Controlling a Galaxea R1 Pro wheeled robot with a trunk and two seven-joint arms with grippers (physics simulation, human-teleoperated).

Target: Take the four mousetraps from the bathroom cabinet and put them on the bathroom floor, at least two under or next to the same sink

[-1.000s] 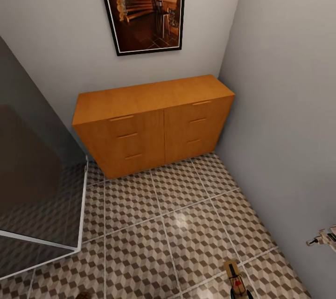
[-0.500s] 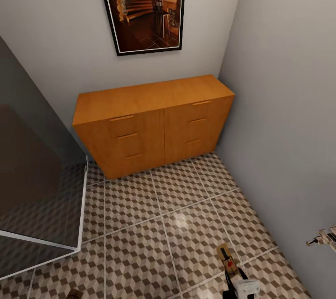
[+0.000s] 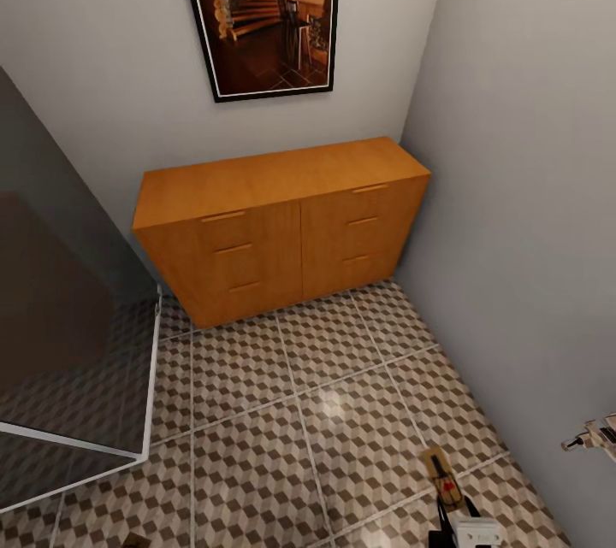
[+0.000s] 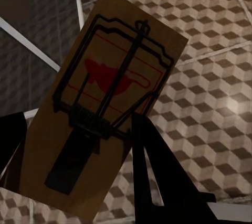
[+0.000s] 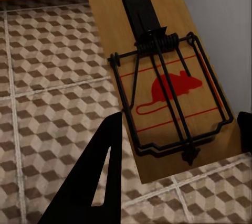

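Note:
My left gripper [image 4: 79,156] is shut on a tan mousetrap [image 4: 110,93] with dark wire and a red mouse print, held tilted above the cube-patterned bathroom floor [image 4: 210,77]. The right gripper [image 5: 173,150] is shut on a second mousetrap [image 5: 168,77], which hangs over the tiles near the grey wall. In the head view that trap [image 3: 444,473] and the right gripper [image 3: 453,507] sit low at the front right, above the floor [image 3: 282,411]. The orange-brown cabinet [image 3: 274,223] stands against the back wall with all its drawers closed. The sink is out of view.
A glass shower enclosure [image 3: 77,343] with a white frame takes up the left side. A grey wall [image 3: 530,232] runs along the right, with a small white and chrome fitting [image 3: 590,435] on it. A framed picture [image 3: 261,9] hangs above the cabinet.
In the head view the right gripper with its mousetrap has risen from the bottom edge and shifted to the right. The camera and the cabinet have not moved.

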